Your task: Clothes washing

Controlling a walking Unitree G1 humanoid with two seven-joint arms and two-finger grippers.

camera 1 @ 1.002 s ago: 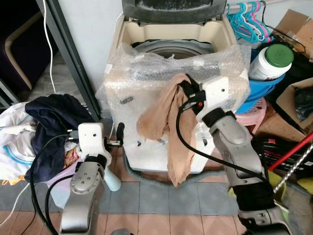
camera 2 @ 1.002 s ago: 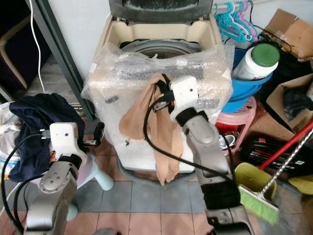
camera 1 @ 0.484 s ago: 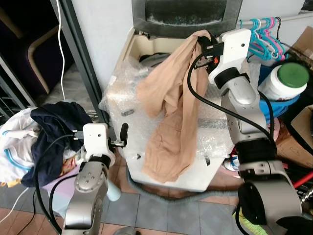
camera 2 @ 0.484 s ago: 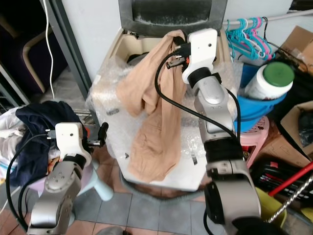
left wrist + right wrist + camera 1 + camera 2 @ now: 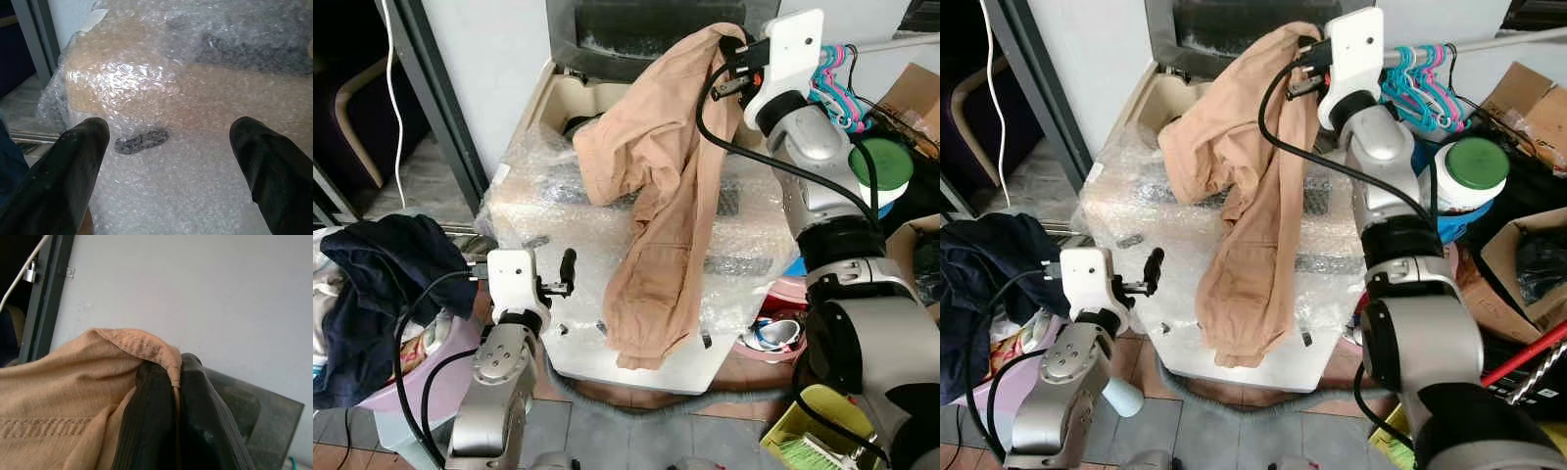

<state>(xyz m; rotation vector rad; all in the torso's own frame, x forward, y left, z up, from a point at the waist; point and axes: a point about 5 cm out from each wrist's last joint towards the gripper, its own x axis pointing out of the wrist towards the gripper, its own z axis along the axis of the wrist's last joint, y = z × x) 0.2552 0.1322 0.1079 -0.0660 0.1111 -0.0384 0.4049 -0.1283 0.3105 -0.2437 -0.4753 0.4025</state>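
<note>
Tan garment held high over the bubble-wrapped washing machine.

The right gripper (image 5: 736, 61) is clenched on the hem of the tan garment (image 5: 656, 196), lifted above the washing machine (image 5: 570, 103) near its raised lid; the cloth drapes down across the top and over the front edge. The left gripper (image 5: 168, 161) hovers released, fingers wide apart, just before the machine's front left corner. Dark clothes (image 5: 372, 284) lie heaped in a pink basin (image 5: 421, 372) beside it.
</note>
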